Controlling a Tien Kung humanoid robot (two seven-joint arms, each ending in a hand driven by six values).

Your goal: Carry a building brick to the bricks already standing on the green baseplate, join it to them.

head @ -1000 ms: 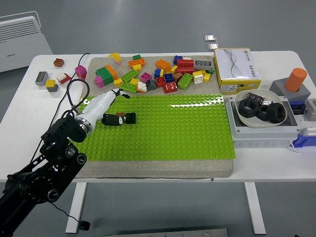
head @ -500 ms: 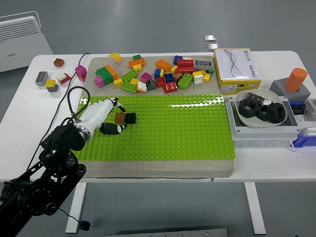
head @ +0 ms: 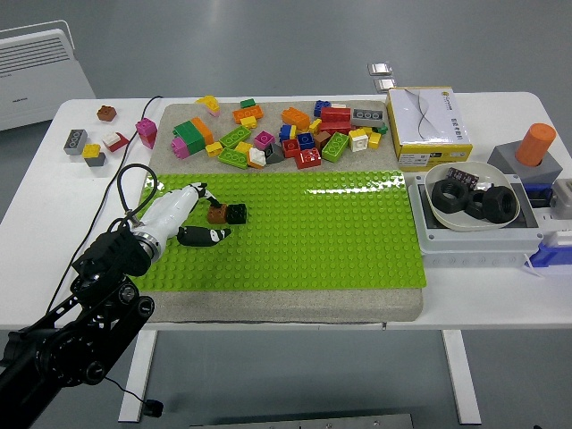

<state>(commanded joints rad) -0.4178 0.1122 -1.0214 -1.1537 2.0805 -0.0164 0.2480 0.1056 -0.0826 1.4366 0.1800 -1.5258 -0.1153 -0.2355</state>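
A white bench (head: 295, 308) is seen from above, with a grey mat on it that carries a green baseplate (head: 322, 232) across the middle of the frame. In the left part of the baseplate a brown brick (head: 216, 214) and a black brick (head: 236, 213) are set side by side, touching each other. The left hand (head: 192, 214), white-backed with black fingers (head: 204, 236), is laid on the baseplate just left of these two bricks; its upper fingertips are placed at or just beside the brown brick, while a lower finger is stretched along the studs below the pair. The fingers appear loosely spread and nothing is seen clamped between them, though contact with the brown brick cannot be made out for certain. The black left arm (head: 80, 313) is brought in from the lower left corner of the frame. Along the far edge of the mat, in the upper middle of the frame, a heap of loose coloured bricks (head: 277, 134) is spread, and a few more bricks (head: 89, 143) are scattered on the bench at the upper left. At the right, a yellow and white box (head: 427, 125), a bowl (head: 469, 198) of black rings and an orange cylinder (head: 534, 144) are placed.
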